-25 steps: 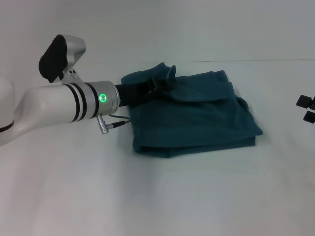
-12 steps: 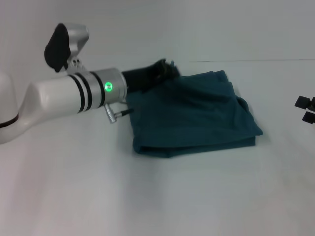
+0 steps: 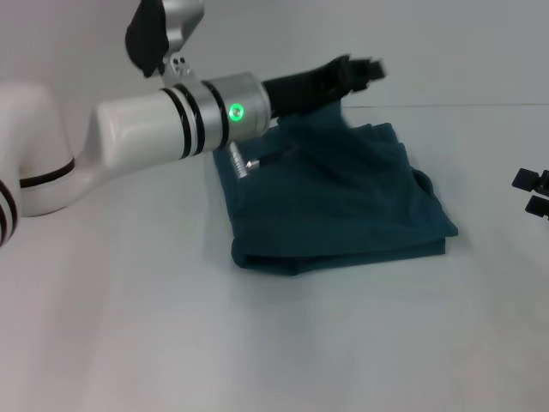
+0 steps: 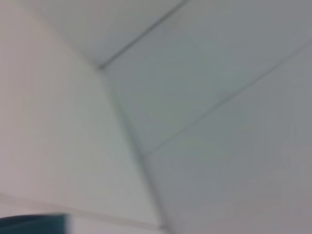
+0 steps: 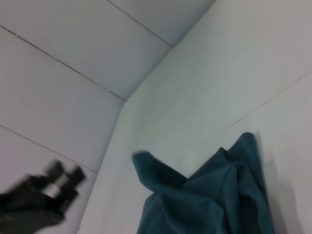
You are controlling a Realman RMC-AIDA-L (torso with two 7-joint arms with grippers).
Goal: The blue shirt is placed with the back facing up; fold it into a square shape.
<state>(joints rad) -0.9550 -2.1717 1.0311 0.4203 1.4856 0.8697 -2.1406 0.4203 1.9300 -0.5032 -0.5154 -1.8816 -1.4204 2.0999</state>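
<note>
A plain white table carries the folded blue shirt, which lies flat on it toward its far side, bare tabletop around the shirt.

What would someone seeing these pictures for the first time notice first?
Most striking is the big white left arm reaching in from the left, its black left hand raised above the far edge of the blue shirt. The shirt lies folded into a rough, rumpled square in the middle of the white table. At the far right edge, only a bit of the right hand shows, away from the shirt.
</note>
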